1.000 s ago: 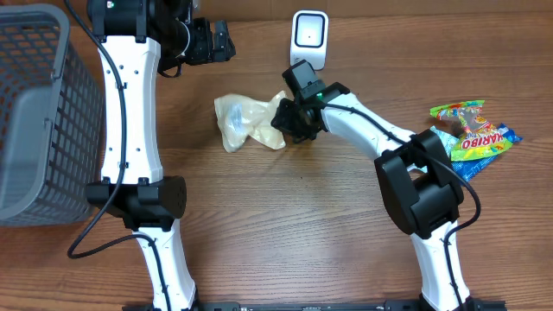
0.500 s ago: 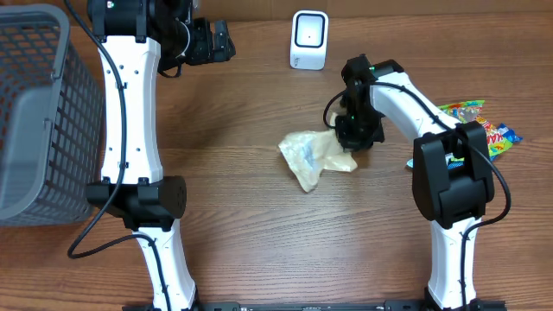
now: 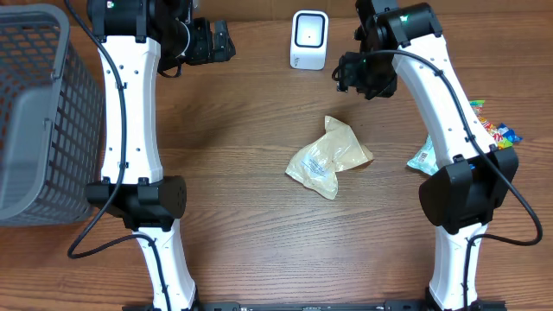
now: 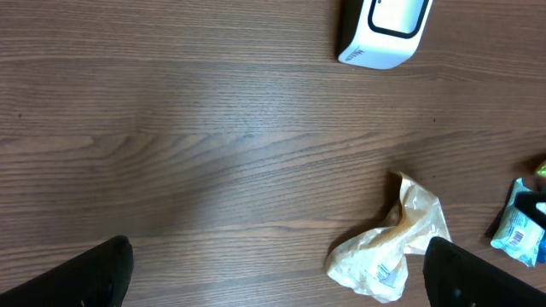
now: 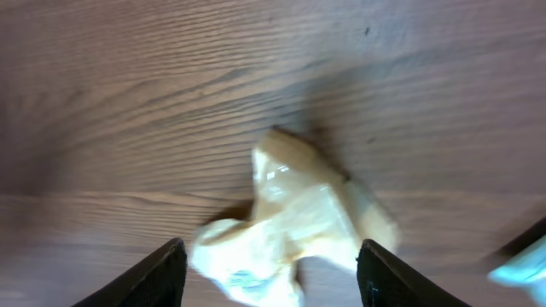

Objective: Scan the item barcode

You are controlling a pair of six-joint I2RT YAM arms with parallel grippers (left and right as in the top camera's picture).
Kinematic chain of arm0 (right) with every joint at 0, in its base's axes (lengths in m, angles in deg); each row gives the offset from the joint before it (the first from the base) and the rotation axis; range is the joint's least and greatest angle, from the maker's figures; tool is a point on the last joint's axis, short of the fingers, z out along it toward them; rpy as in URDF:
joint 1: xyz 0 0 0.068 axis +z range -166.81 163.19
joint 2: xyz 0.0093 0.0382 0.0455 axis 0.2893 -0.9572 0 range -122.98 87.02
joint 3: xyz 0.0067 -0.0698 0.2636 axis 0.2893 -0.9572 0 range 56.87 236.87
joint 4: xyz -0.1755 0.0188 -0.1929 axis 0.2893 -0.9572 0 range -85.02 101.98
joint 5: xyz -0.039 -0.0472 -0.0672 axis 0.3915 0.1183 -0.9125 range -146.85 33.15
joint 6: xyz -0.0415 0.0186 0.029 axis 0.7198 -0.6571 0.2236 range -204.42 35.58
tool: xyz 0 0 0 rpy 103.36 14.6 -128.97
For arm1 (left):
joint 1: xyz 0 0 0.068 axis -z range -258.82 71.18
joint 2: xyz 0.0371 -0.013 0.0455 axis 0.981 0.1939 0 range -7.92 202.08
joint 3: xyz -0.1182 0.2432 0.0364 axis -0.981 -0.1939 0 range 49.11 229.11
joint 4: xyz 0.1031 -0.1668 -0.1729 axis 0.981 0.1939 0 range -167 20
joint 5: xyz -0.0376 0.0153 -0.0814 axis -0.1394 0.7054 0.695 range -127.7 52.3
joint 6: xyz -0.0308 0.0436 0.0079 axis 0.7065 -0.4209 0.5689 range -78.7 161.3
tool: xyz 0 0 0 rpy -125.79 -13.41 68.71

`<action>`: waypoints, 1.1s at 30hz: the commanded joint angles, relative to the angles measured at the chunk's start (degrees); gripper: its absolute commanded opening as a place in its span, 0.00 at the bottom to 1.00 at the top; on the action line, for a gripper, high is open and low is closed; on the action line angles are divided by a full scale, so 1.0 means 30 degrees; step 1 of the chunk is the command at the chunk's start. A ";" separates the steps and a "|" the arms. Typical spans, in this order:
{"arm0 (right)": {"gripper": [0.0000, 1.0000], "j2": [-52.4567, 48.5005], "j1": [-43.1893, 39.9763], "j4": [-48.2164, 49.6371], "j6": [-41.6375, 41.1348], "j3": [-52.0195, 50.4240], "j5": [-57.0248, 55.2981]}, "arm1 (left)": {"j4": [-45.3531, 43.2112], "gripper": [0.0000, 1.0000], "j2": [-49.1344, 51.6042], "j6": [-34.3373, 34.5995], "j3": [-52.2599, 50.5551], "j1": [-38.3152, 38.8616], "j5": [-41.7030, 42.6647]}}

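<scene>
Broadly, bare wood lies open all around the scanner (image 3: pixel 308 39), which stands near the far edge of the table (image 3: pixel 259 242). A wire basket (image 3: pixel 34 112) walls off the side well to its left, and sweet bags (image 3: pixel 488 138) lie well to its right. The crumpled tan packet (image 3: pixel 328 157) rests loose on the table in front of the scanner. Just right of the scanner the right jaws hang parted and empty, raised clear of the packet; left of the scanner the left jaws gape wide, holding nothing
</scene>
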 commanded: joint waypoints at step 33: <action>0.04 0.0889 0.2747 0.4685 0.0466 -0.7912 0.2091 | -0.0015 1.00 -0.0532 0.0109 -0.0007 0.0248 -0.0036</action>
